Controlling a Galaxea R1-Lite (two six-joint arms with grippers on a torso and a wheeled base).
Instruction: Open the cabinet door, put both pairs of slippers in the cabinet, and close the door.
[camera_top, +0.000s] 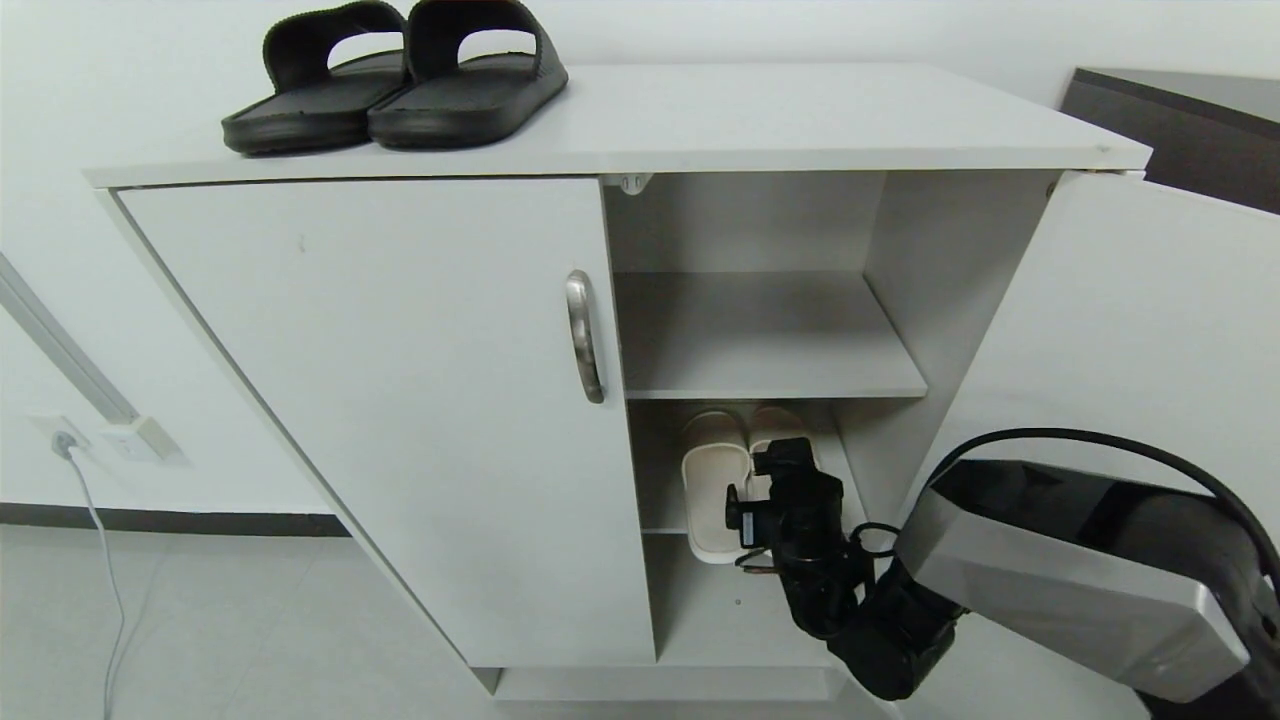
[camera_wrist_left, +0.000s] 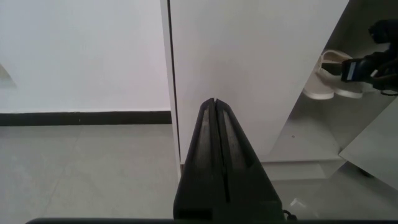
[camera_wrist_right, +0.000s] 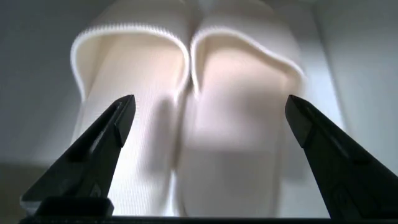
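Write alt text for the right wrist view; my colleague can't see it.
The right gripper is open, its two dark fingers spread to either side of a pair of cream slippers. The slippers lie side by side inside the white cabinet.

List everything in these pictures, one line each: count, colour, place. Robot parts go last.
cabinet: 1, white, against the wall
left door: 1, white, closed
right door: 1, white, swung open
handle: 1, silver metal, on the left door's inner edge
upper shelf: 1, white, in the open right half
black slippers: 1 pair, black, on the cabinet top, left end
white slippers: 1 pair, cream white, on the lower shelf in the open half
wall socket: 1, white, cable plugged in, low on the wall at left
dark furniture: 1, dark, right of the cabinet
right pincer: 1, black, open, at the white slippers
left pincer: 1, black, shut, low before the left door
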